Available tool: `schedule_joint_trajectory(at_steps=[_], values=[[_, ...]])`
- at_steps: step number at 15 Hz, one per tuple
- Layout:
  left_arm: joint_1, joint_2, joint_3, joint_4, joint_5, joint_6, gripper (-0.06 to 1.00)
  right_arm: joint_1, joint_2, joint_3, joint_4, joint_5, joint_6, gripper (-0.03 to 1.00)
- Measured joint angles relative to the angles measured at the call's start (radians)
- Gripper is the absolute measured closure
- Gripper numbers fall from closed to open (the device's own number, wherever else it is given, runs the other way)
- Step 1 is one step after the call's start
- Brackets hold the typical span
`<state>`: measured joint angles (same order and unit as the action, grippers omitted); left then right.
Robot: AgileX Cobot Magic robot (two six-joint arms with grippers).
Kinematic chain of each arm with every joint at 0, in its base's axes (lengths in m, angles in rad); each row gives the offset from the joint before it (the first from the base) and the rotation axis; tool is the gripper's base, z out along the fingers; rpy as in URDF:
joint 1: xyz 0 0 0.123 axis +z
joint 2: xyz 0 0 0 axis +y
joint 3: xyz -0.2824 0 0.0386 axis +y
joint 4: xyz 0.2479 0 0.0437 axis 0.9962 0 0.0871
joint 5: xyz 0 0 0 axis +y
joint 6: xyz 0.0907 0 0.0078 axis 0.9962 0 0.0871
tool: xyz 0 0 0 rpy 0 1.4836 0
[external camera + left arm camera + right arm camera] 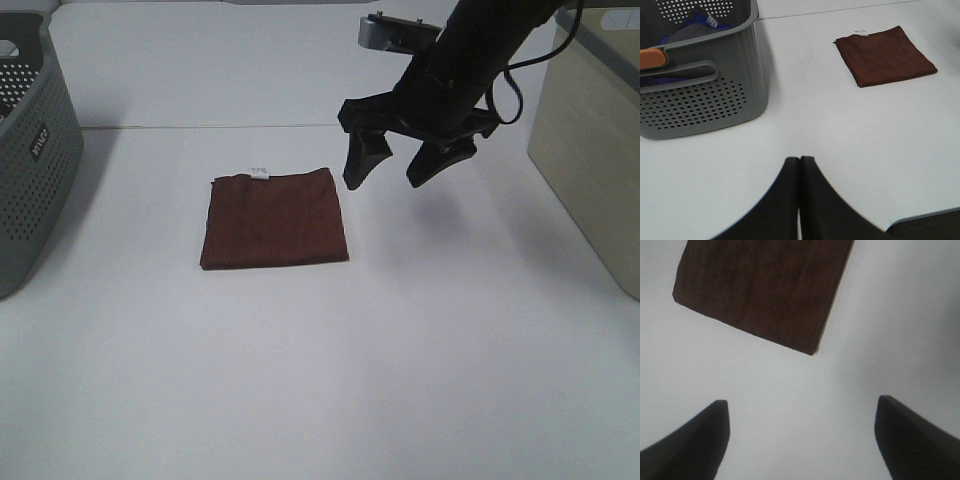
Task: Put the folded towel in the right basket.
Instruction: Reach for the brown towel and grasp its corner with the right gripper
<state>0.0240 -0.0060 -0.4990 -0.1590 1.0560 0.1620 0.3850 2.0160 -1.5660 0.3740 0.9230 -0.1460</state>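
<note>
Spreading beneath the right pincer (385,182), the white table (400,380) carries everything. The beige right basket (590,170) stands off to that pincer's right, apart from it. The grey perforated basket (35,170) sits far to its left. The folded brown towel (275,220) lies flat on the table, just left of the pincer and below it, untouched. The right pincer hangs above the table with its jaws spread wide, gripping nothing. The left pincer (800,162) has its jaws pressed together, empty. A small white tag (259,173) sits at the towel's far edge.
</note>
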Motion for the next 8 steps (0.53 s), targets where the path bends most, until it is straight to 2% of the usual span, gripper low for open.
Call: schedule_joint_trajectory(at_steps=[3, 4, 8], values=[[0.0, 0.0, 0.0, 0.0, 0.0, 0.0, 0.94, -0.067, 0.124, -0.083, 0.196, 0.064, -0.098, 0.2], [0.0, 0.0, 0.0, 0.0, 0.0, 0.0, 0.94, -0.129, 0.188, -0.093, 0.363, 0.086, -0.176, 0.2], [0.0, 0.0, 0.0, 0.0, 0.0, 0.0, 0.94, -0.152, 0.278, -0.096, 0.518, 0.092, -0.273, 0.2]])
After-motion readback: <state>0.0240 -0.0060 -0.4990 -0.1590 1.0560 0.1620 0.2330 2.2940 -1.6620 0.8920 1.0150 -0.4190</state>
